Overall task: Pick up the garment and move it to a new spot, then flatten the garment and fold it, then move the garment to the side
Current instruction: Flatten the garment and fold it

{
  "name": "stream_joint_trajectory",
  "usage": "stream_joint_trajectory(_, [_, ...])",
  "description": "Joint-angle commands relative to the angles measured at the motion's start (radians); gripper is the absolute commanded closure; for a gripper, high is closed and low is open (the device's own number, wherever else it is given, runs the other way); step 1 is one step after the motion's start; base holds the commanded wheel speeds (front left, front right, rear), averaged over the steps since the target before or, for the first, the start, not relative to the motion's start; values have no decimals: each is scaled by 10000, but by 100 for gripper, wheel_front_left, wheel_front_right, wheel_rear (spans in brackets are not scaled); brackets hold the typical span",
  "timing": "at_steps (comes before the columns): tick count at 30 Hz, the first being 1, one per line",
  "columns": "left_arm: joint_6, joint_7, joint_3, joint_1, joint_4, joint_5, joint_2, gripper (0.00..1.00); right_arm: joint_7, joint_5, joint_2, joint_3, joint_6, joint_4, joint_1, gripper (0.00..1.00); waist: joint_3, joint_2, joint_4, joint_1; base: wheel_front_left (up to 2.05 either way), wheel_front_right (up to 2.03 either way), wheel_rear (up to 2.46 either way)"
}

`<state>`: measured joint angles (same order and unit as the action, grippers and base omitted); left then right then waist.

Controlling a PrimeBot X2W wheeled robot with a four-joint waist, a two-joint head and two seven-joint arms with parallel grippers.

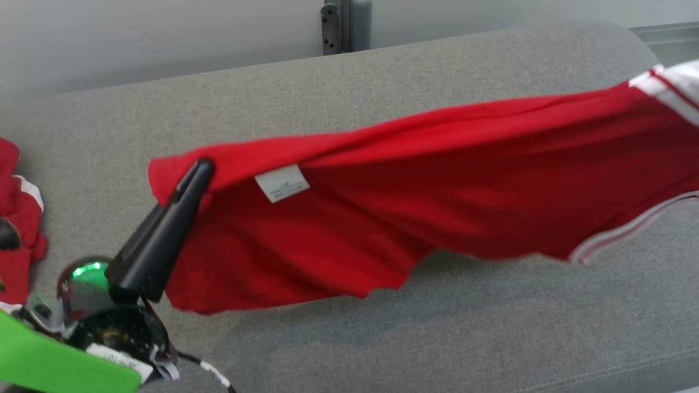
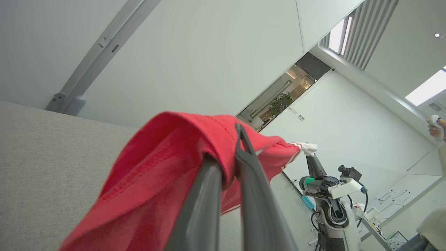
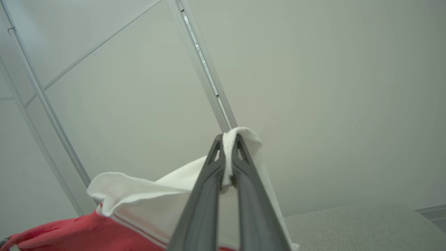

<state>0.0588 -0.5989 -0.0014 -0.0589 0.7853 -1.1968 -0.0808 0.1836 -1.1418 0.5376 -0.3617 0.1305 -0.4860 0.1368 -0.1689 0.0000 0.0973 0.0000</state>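
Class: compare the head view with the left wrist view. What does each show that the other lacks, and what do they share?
Head view adds: a white label on the garment, and another red cloth at the left edge. Left wrist view adds: the right tool gripping the garment's white end, a hand with a controller, and a plant. Shared: the red garment, the grey sofa, and the left tool shut on the garment's edge.

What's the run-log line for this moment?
left pincer: shut on red garment | right pincer: shut on its white edge | garment: stretched between both, above the grey sofa
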Motion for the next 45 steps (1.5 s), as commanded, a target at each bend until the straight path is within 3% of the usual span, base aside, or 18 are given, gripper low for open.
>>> stream_joint_trajectory(1, [352, -381, 7, -1254, -106, 71, -353, 100, 626, 284, 130, -186, 4, 224, 1030, 100, -583, 0, 206, 0, 0, 0, 0])
stream_joint_trajectory(5, [929, -1065, -339, -3778, -1324, 579, -822, 100, 1823, 979, -166, 400, 4, 1332, 3476, 100, -1483, 0, 340, 0, 0, 0, 0])
stream_joint_trajectory(8, [1196, -1374, -641, -5929, -2838, 1128, -1058, 100, 2352, 1882, -857, 1014, 6, 2618, 5692, 100, -2354, 0, 438, 0, 0, 0, 0])
stream_joint_trajectory(13, [1350, -694, -924, -9647, -6092, 2496, -1030, 100, 1778, 4216, -2545, 1649, 6, 5034, 9576, 100, -3711, 0, 587, 0, 0, 0, 0])
stream_joint_trajectory(17, [1098, 837, -716, -11886, -8535, 3136, -644, 100, 266, 5556, -3624, 1863, 4, 6460, 11912, 100, -4155, 0, 742, 0, 0, 0, 0])
stream_joint_trajectory(21, [163, 2543, -742, -13216, -10366, 3864, -765, 100, -875, 5770, -4119, 2426, 4, 7444, 13116, 100, -4424, 0, 884, 0, 0, 0, 0])
stream_joint_trajectory(26, [-848, 3688, -615, -12704, -12309, 3792, -882, 100, -1487, 5037, -3876, 3676, 4, 7787, 11827, 100, -4439, 0, 1006, 0, 0, 0, 0])
stream_joint_trajectory(32, [-1708, 4270, -318, -9494, -13193, 3066, -1175, 100, -2562, 3677, -3149, 4601, 4, 7456, 7441, 100, -3993, 0, 1018, 0, 0, 0, 0])
stream_joint_trajectory(39, [-1786, 4132, 55, -4653, -12912, 1570, -868, 100, -3506, 2543, -2449, 4912, -6, 7488, 2626, 100, -3041, 0, 945, 0, 0, 0, 0])
stream_joint_trajectory(45, [-1751, 4459, 324, -1632, -11495, 849, -180, 100, -4023, 1976, -2309, 5067, -16, 7638, 526, 100, -2187, 0, 947, 0, 0, 0, 0])
